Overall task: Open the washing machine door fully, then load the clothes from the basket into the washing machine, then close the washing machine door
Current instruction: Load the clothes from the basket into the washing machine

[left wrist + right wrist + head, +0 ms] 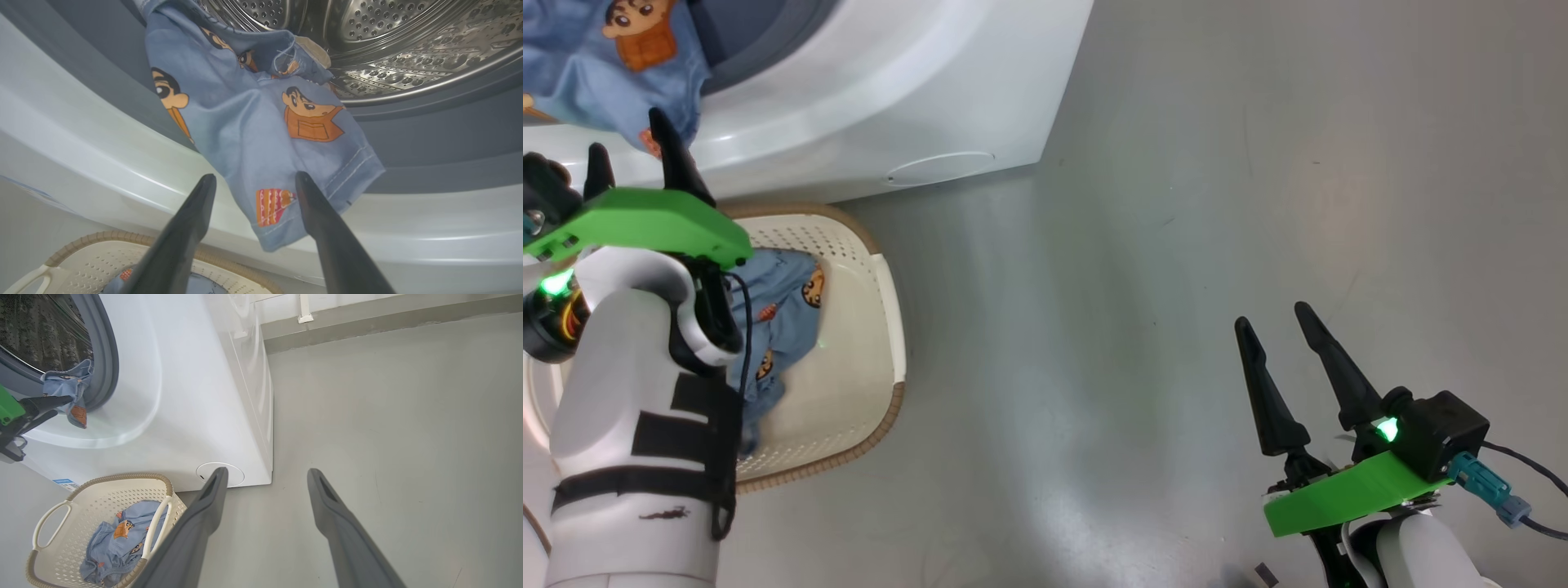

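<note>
Left gripper [255,176] gapes beside blue garment [245,134]; washing machine label [65,484] illegible.

**Head view:** camera set high, facing steeply down on the floor [1176,245]. The front of the washing machine [866,106] lies at the far left, and the basket [892,327] stands just in front of it.

**Left wrist view:** camera very close to the machine's opening, facing along its fingers [192,220] into the drum [388,41].

**Right wrist view:** camera set farther back and to the right. It faces the machine's lower right corner and the floor out to the far wall [388,314].

**Shared coverage:** all three views take in the basket and the light blue garment [245,134] draped over the lip of the opening. The right wrist view also takes in the left gripper [64,406] at its left edge.
</note>
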